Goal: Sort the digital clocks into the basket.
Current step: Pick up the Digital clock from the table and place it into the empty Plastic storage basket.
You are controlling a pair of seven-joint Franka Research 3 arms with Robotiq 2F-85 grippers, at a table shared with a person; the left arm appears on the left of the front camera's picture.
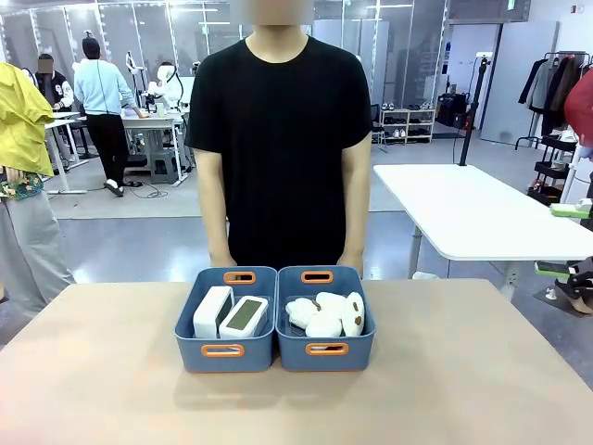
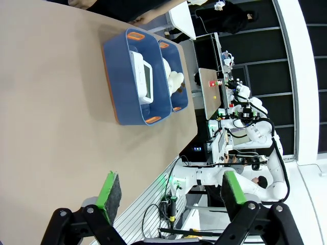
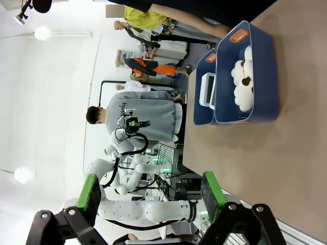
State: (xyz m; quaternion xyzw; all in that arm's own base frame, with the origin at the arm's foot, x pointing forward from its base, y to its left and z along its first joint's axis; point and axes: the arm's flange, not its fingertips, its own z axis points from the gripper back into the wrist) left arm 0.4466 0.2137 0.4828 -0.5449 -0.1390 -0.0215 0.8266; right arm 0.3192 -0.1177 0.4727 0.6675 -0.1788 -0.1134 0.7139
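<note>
Front view: two blue bins stood side by side, touching, at the middle of the tabletop [image 1: 102, 371], directly before a person in a black T-shirt [image 1: 283, 139]. The basket [image 1: 225, 320] on the robot's left held both digital clocks [image 1: 231, 315]. One clock [image 1: 212, 311] stood on edge against the left wall; the other clock [image 1: 244, 316] leaned beside it with its grey-green screen facing up and toward the camera. The second bin [image 1: 321, 320] held the white-and-brown plush lumps [image 1: 326, 313]. Each bin showed orange-rimmed handle slots at both ends. No brand, label or digits could be read on the clocks or bins (the screens appeared blank at this resolution).

Left wrist view: the left claw [image 2: 168, 191] was released, its green pads [image 2: 110, 190] standing wide apart with nothing between them, well apart from the basket [image 2: 127, 97], which lay farther along the tabletop. A clock screen [image 2: 146, 81] was visible inside.

Right wrist view: the right claw [image 3: 150, 194] was likewise released, green pads [image 3: 210, 189] spread and holding nothing. The plush bin [image 3: 255, 97] lay nearest it, with the basket [image 3: 202, 109] behind and one clock [image 3: 208, 89] showing above its rim.
</note>
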